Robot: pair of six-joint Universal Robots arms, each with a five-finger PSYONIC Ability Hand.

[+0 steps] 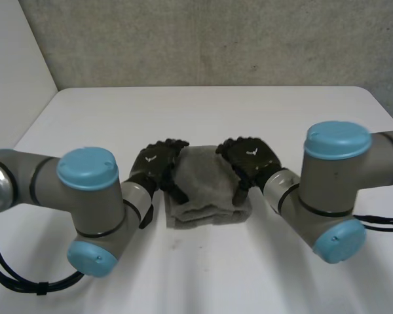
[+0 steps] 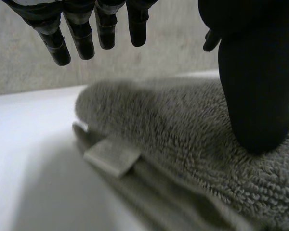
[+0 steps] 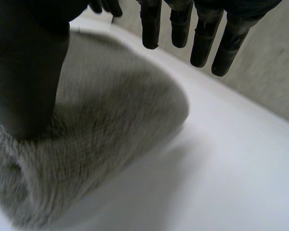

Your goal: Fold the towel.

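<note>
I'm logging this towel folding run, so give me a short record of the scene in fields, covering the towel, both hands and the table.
table: white
towel: grey, folded in layers, lying flat on the table
left hand: open, at the towel's left edge, thumb down on the cloth, fingers straight above it
right hand: open, at the towel's right edge, thumb down on the cloth, fingers straight above it
label: sewn tab sticking out between the layers beside the left hand
</note>
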